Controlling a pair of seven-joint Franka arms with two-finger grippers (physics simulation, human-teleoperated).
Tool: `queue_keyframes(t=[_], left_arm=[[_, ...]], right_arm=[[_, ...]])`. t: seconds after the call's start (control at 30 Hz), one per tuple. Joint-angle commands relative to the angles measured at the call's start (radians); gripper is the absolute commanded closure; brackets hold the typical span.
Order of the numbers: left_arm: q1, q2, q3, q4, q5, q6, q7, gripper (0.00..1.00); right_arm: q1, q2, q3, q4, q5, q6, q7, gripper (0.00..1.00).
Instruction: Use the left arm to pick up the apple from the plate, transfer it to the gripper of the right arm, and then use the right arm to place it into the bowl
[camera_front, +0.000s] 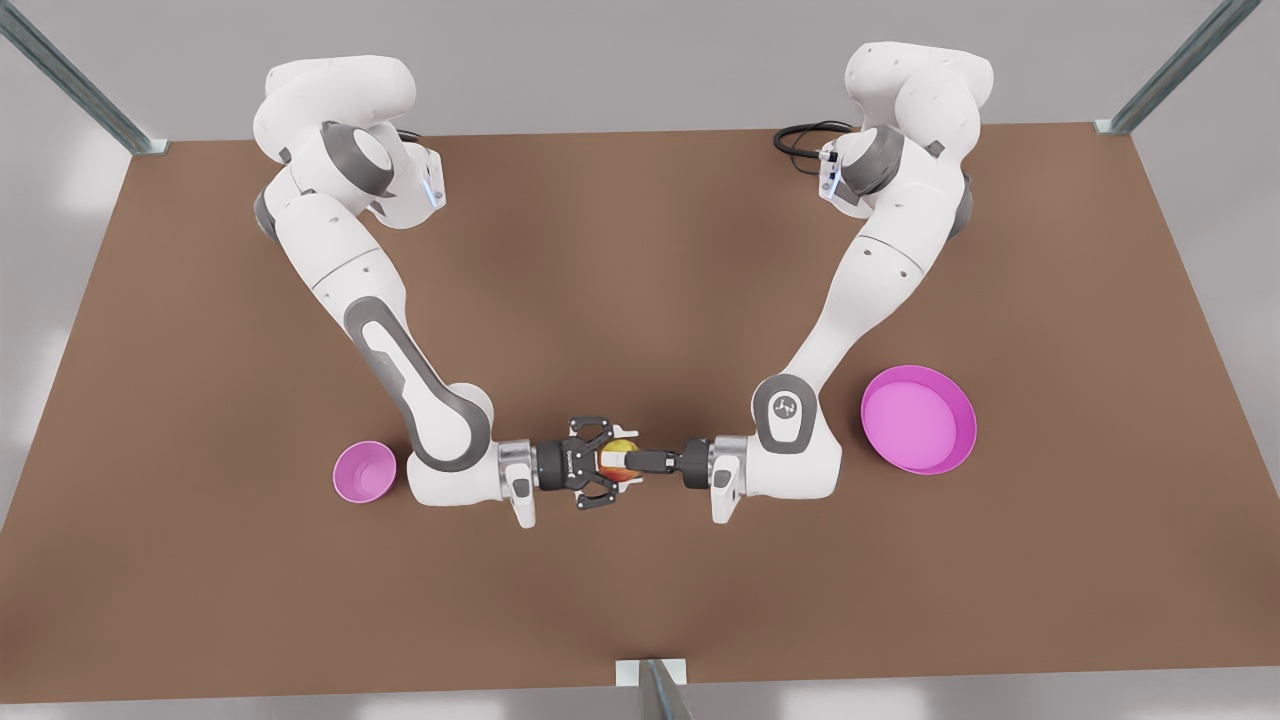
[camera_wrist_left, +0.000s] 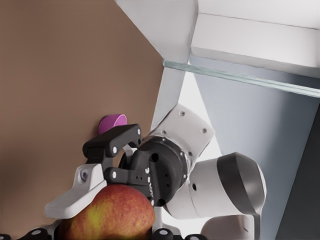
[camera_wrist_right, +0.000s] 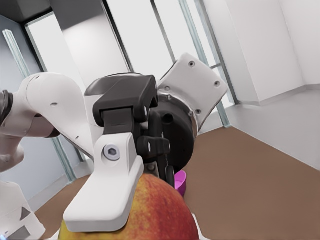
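The yellow-red apple (camera_front: 620, 449) hangs above the table's middle, between the two gripper tips that meet there. My left gripper (camera_front: 627, 460), on the arm at the front view's right, is shut on it; its white pad (camera_wrist_right: 107, 200) lies on the apple (camera_wrist_right: 150, 217). My right gripper (camera_front: 607, 463) comes from the front view's left and is open, with a finger on either side of the fruit. One of its pads (camera_wrist_left: 75, 200) sits close against the apple (camera_wrist_left: 112, 215). The small pink bowl (camera_front: 363, 471) stands beside the right arm's elbow, and the bowl (camera_wrist_left: 112, 122) also peeks out behind the right gripper. The plate (camera_front: 918, 420) has nothing on it.
The brown table (camera_front: 640, 260) ends in edges on all sides, with metal frame posts (camera_front: 80, 85) at the corners and one at the front middle. A sliver of the pink plate (camera_wrist_right: 180, 184) shows behind the left gripper. Both forearms lie low over the table.
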Motion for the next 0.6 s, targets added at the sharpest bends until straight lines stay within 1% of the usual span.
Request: queue_keyframes(t=[0.0, 0.03, 0.07, 0.1, 0.13, 0.3, 0.37, 0.4, 0.57], left_arm=[[0.0, -0.002, -0.001, 0.0, -0.002, -0.001, 0.006, 0.25], [0.0, -0.002, -0.001, 0.0, 0.0, -0.001, 0.007, 0.25], [0.0, -0.002, -0.001, 0.0, -0.002, -0.001, 0.009, 0.17], [0.0, 0.0, -0.001, 0.0, 0.0, -0.001, 0.009, 0.05], [0.0, -0.002, -0.001, 0.0, 0.0, -0.001, 0.009, 0.0], [0.0, 0.0, -0.001, -0.002, 0.0, -0.001, 0.009, 0.0], [0.0, 0.0, -0.001, -0.002, 0.0, -0.001, 0.009, 0.0], [0.0, 0.0, -0.001, -0.002, 0.0, -0.001, 0.009, 0.0], [0.0, -0.002, -0.001, -0.002, 0.0, -0.001, 0.009, 0.0]], right_arm=[[0.0, -0.002, 0.001, 0.0, 0.0, 0.0, -0.028, 0.21], [0.0, -0.002, 0.001, 0.0, 0.0, 0.0, -0.028, 0.21], [-0.002, -0.002, 0.001, 0.0, 0.0, 0.0, -0.028, 0.21], [-0.002, -0.002, 0.001, 0.0, 0.0, 0.0, -0.028, 0.21], [-0.002, -0.002, 0.001, 0.0, 0.0, 0.0, -0.028, 0.21], [-0.003, -0.003, 0.002, -0.001, 0.0, -0.003, -0.02, 0.21], [-0.005, -0.005, 0.002, 0.0, 0.0, -0.005, -0.02, 0.26], [-0.005, -0.005, 0.002, 0.0, 0.0, -0.005, -0.02, 0.34], [-0.005, -0.011, 0.002, 0.002, -0.002, -0.005, 0.015, 0.35]])
